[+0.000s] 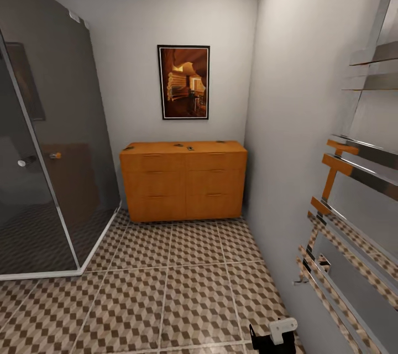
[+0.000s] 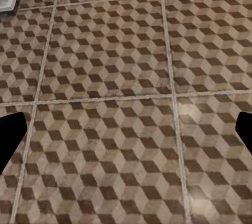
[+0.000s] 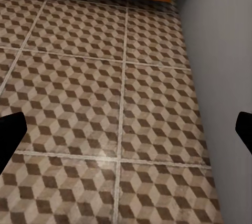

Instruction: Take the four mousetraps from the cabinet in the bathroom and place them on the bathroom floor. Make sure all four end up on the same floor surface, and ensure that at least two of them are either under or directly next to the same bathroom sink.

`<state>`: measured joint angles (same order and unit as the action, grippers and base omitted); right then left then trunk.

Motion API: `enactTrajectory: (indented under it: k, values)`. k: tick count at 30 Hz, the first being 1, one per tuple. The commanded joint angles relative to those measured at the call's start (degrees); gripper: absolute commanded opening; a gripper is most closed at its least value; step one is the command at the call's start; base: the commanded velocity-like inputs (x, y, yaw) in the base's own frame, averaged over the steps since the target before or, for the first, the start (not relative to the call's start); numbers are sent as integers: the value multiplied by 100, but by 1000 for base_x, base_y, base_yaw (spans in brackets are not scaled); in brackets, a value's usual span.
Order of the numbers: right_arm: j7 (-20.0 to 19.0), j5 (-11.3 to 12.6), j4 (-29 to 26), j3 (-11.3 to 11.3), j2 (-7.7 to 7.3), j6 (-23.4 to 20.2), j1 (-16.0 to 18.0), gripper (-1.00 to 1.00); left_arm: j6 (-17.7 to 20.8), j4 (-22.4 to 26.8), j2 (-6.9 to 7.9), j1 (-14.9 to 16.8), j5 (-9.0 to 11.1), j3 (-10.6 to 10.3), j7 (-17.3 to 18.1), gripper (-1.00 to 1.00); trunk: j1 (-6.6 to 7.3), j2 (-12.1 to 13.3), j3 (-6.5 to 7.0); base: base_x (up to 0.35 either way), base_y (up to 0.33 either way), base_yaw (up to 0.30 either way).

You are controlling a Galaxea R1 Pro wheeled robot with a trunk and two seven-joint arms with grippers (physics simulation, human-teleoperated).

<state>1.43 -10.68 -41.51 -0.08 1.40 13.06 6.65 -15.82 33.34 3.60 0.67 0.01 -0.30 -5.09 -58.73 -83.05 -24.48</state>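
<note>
Both hands released and empty over bathroom floor (image 2: 126, 77), mousetraps (image 1: 190, 147) well ahead atop cabinet (image 1: 183, 182)

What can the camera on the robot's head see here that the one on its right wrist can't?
From the head view: the top of the orange-brown cabinet with small dark mousetraps lying on it, a framed picture on the wall above, the glass shower enclosure and a chrome towel rail.

From the right wrist view: the dark fingers of the right gripper, spread wide apart with nothing between them.

Both take in the cube-patterned bathroom floor, the cabinet's base and the grey wall beside it.
</note>
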Motion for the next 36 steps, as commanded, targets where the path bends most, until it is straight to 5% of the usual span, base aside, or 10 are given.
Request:
enactTrajectory:
  k: [1, 15, 36]
  values:
    - [15, -40, 2, -1, 1, 12, 3, 100, -17, -3, 1, 3, 1, -5, -18, 100, 0, -3, -6, 0, 0, 0]
    - [15, -40, 2, 5, 1, 12, 3, 100, -17, -3, 1, 3, 0, -5, -18, 100, 0, -3, -6, 24, 0, 0]
    - [15, -40, 2, 2, 1, 12, 3, 100, -13, -3, 1, 3, 7, -5, -18, 100, 0, -3, -6, 240, 0, 0]
